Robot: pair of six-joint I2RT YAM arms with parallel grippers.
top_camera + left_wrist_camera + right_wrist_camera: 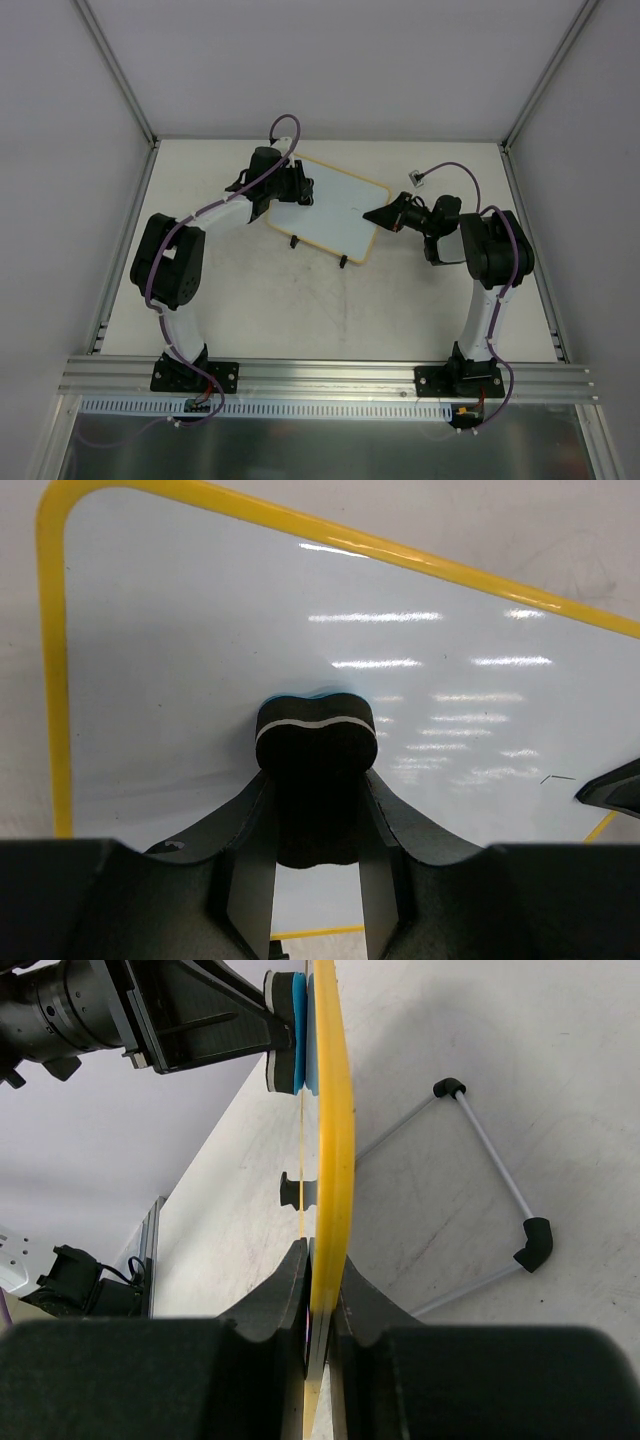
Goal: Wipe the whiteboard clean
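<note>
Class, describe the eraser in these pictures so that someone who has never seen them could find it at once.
On the pale table is a white board with a yellow frame. The left gripper presses the eraser against its white face. It is the only small block there: black foam, a thin white stripe, and a blue layer touching the board.

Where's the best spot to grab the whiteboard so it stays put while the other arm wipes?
Grip the whiteboard by the edge facing the right arm, coming edge-on from that side, one jaw on each face. It is a thin standing panel, so only the rim fits between the jaws, and the left gripper presses the eraser on its face. The right gripper is clamped there.
</note>
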